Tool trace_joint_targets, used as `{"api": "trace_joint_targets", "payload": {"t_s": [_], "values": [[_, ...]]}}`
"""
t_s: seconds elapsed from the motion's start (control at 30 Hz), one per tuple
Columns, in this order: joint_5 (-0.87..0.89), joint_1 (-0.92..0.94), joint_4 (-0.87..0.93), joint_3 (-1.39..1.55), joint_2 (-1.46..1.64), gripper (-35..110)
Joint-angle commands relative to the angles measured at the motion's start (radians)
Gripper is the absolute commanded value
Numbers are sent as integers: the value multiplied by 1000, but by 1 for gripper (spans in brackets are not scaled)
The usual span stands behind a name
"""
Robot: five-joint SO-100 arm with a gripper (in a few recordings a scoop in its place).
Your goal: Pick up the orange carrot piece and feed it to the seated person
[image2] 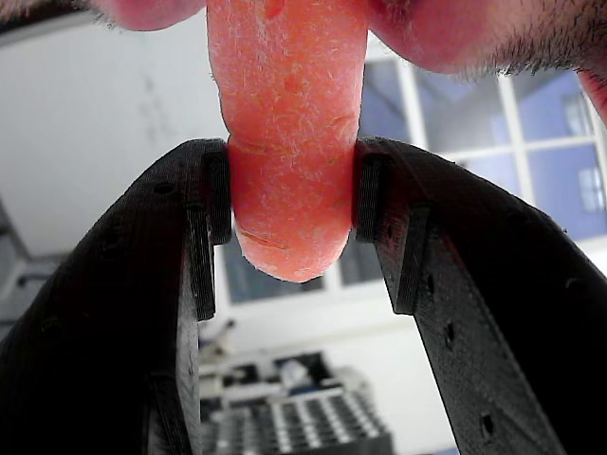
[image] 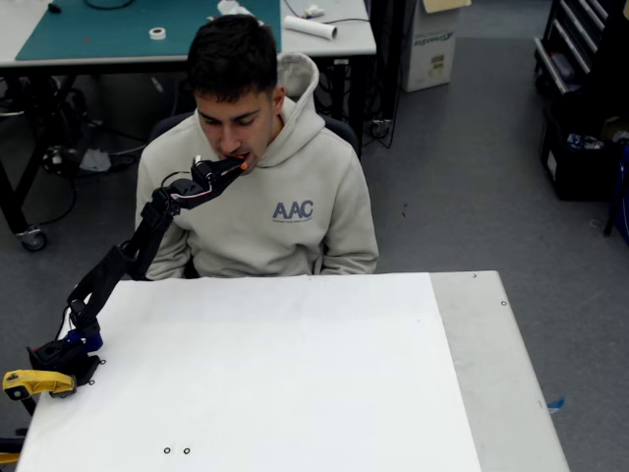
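The arm reaches up from the table (image: 295,374) edge to the person (image: 295,197) seated just behind it. The gripper (image: 236,163) is at his mouth, clamped on the carrot (image2: 289,142). In the wrist view both fingers (image2: 213,199) press the carrot's sides; its upper end sits between his lips, its rounded lower end pokes out below the pads.

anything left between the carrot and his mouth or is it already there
Nothing visible stands in the way. In the wrist view the gripper is shut on the orange carrot piece, whose upper end already sits between the seated person's lips. The fixed view agrees: the gripper is right at his mouth.
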Motion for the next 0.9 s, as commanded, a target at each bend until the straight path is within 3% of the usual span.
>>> {"api": "trace_joint_targets", "payload": {"t_s": [0.0, 0.33, 0.87], "values": [[-11, 15, 2, -91, 146, 2], [-11, 26, -6, -92, 152, 31], [-11, 152, 5, -84, 147, 29]]}}
